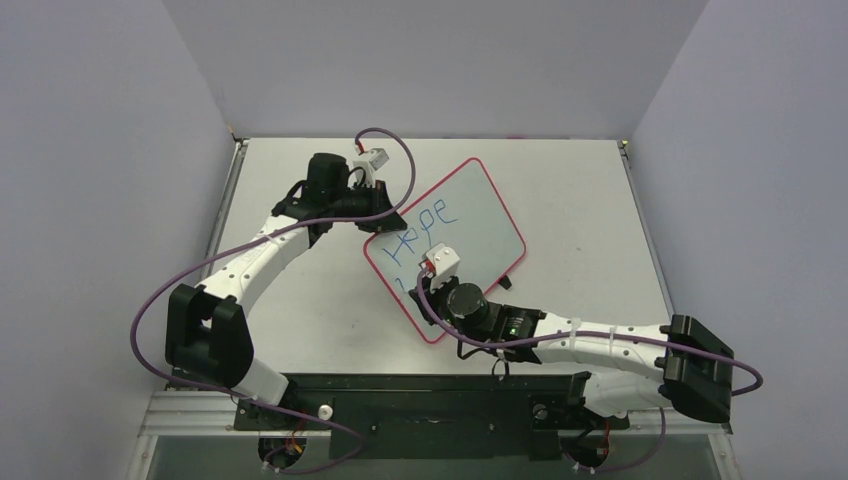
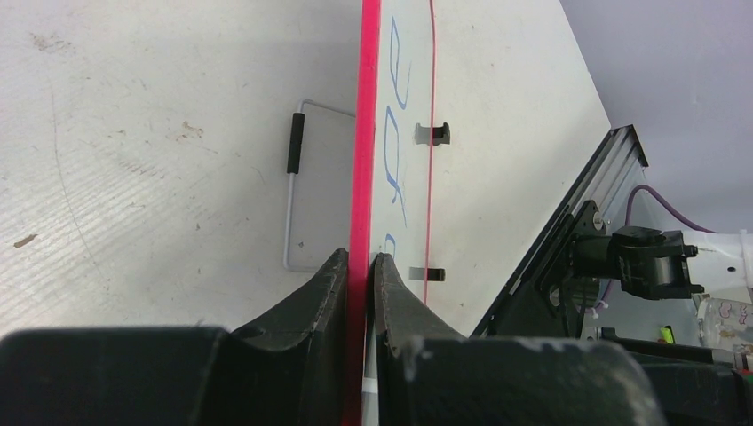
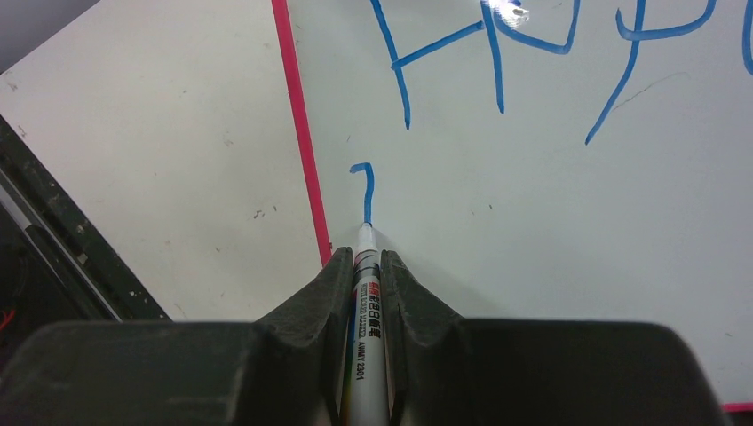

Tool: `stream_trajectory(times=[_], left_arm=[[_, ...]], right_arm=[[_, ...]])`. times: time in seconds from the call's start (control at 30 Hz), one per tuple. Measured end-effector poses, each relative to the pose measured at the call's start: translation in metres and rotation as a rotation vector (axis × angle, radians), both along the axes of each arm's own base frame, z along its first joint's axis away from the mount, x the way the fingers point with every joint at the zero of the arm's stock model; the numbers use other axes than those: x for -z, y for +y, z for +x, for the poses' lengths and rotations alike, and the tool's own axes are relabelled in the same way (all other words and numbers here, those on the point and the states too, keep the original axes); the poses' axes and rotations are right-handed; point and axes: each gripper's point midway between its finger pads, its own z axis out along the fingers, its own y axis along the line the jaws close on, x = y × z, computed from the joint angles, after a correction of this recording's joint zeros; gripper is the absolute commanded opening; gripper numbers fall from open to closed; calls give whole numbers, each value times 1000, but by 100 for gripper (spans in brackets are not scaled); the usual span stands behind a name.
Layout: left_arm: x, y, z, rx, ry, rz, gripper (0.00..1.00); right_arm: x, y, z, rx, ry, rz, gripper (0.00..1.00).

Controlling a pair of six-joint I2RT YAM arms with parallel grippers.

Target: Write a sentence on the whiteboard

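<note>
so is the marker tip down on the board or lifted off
Down, it seems: the marker tip meets the end of the short blue stroke on the whiteboard.

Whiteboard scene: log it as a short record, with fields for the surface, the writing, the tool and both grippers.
surface: glossy white rectangular whiteboard with thin red-pink rim, askew on the grey table
writing: blue marker lettering, "Hope" on the first line; a short hooked blue stroke below it
tool: white-barrelled blue marker, tip touching the end of that stroke
left gripper: shut on the whiteboard's rim
right gripper: shut on the marker
</note>
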Motion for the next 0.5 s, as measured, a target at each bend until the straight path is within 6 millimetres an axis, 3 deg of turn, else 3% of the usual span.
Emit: stream_trajectory(times=[0.5], left_arm=[[0, 0, 0, -2, 0, -1, 0]], right_arm=[[0, -13, 7, 67, -14, -60, 0]])
